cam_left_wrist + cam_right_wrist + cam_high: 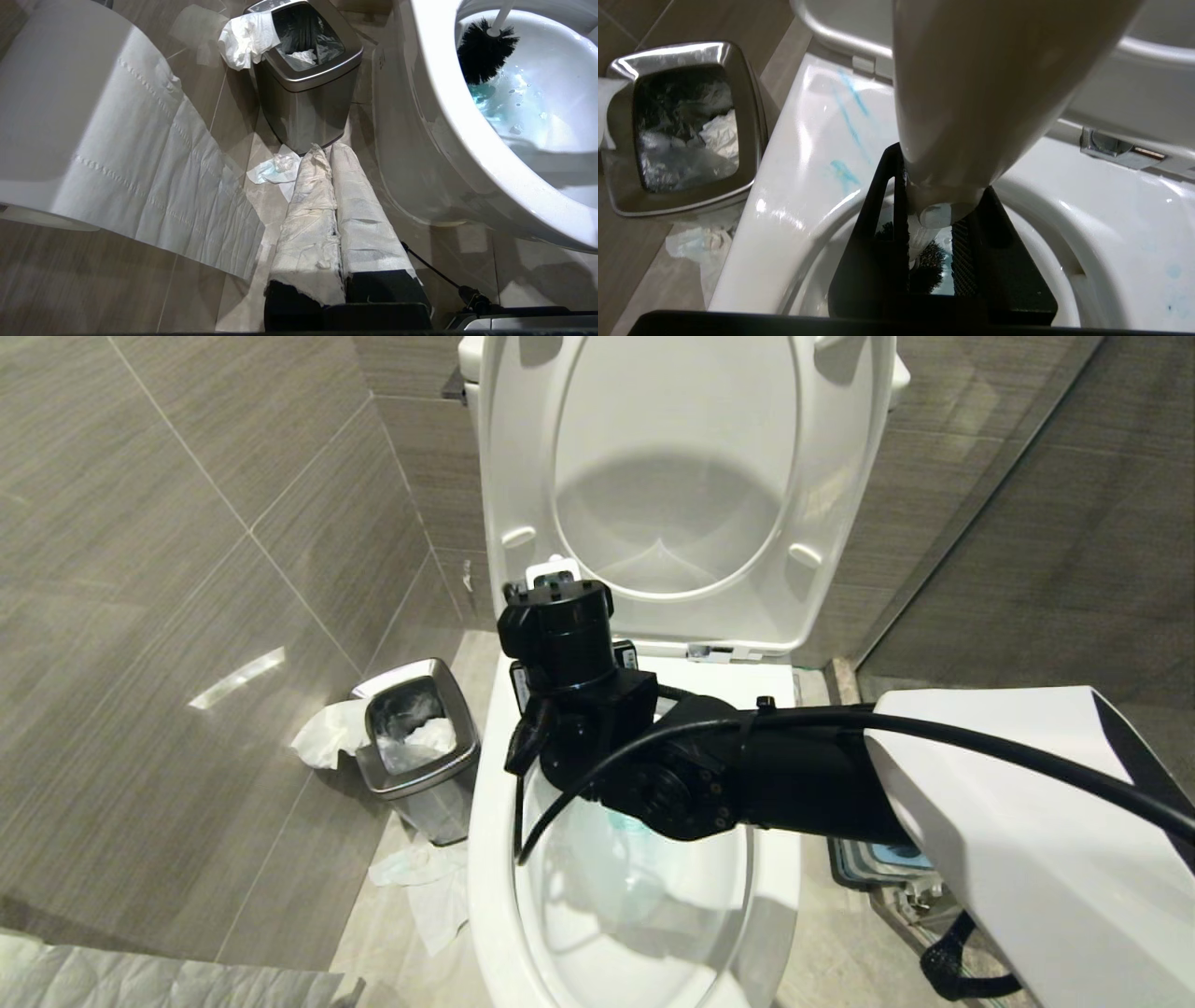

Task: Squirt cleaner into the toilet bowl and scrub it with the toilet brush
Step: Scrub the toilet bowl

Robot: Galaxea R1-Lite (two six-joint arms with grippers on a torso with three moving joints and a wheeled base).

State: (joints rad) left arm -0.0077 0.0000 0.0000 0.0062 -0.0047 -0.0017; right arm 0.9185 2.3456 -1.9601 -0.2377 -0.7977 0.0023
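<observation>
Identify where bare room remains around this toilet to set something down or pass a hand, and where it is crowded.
Free: the floor tile between the hanging toilet paper and the left gripper. Crowded: the gap between the waste bin and the toilet bowl, littered with tissue; inside the bowl, the right gripper holds the toilet brush.
</observation>
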